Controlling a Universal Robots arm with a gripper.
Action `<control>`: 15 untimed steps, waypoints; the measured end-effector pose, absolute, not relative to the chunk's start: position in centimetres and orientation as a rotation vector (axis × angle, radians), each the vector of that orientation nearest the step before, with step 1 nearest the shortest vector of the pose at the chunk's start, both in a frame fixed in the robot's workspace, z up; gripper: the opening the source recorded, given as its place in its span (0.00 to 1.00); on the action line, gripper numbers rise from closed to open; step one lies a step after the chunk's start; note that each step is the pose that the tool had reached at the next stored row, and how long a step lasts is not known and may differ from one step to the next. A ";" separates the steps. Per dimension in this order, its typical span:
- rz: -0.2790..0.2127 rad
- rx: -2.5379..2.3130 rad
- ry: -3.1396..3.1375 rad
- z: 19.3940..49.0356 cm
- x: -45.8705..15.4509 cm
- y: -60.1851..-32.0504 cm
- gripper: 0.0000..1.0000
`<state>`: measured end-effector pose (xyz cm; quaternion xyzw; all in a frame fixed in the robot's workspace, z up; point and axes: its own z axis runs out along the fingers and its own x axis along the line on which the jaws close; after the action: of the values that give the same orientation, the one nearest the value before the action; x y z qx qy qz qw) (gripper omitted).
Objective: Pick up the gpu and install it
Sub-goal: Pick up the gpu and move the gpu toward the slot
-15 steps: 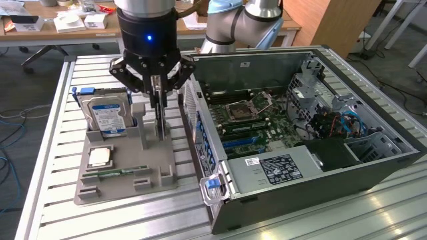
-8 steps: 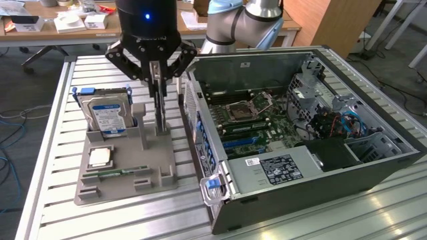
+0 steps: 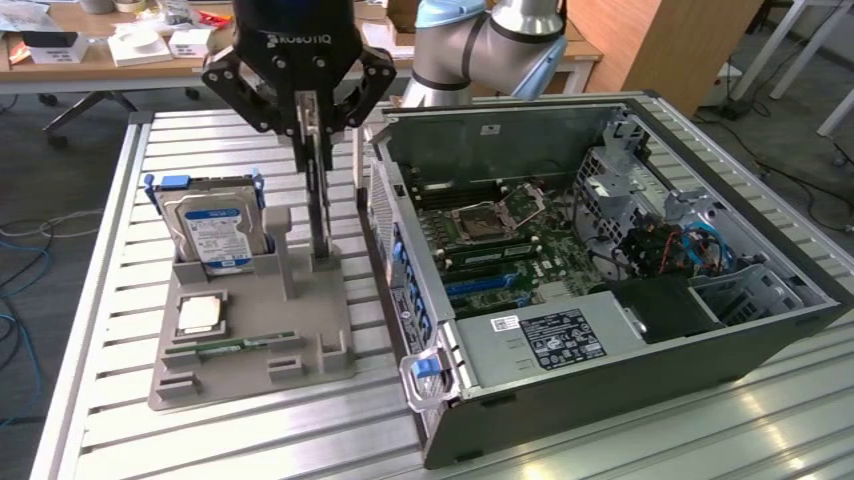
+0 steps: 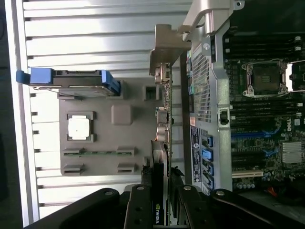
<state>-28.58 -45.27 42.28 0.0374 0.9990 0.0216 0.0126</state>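
**A:** The gpu [image 3: 320,215]: which way does it lie from the gripper [image 3: 318,150]?

**B:** Straight below it and between its jaws. The card is held on edge, lifted out of the grey holder [image 3: 254,370], and the gripper hangs over it with one finger on each flat face.

**A:** Is that a grip?

**B:** It looks like one. The jaws are drawn in narrow against the card, with no gap showing on either side. The card's lower edge is clear of the holder.

**A:** And its long axis?

**B:** Level, running alongside the computer case [image 3: 747,330]. The silver bracket [image 4: 167,50] is at the end farther from the exterior camera. The wrist view looks down the card's thin top edge, and the fingers close across its thickness, not along its length.

**A:** What is around it?

**B:** The case stands open just beside it on the exterior view's right, with the motherboard [image 3: 507,240] exposed. The hard drive [image 3: 214,225] stands in the holder on the exterior view's left, apart from the card.
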 end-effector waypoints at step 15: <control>0.069 0.116 3.113 42.9 -28.2 -45.3 0.26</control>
<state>-28.23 -45.27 42.86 0.0374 0.9990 0.0220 0.0126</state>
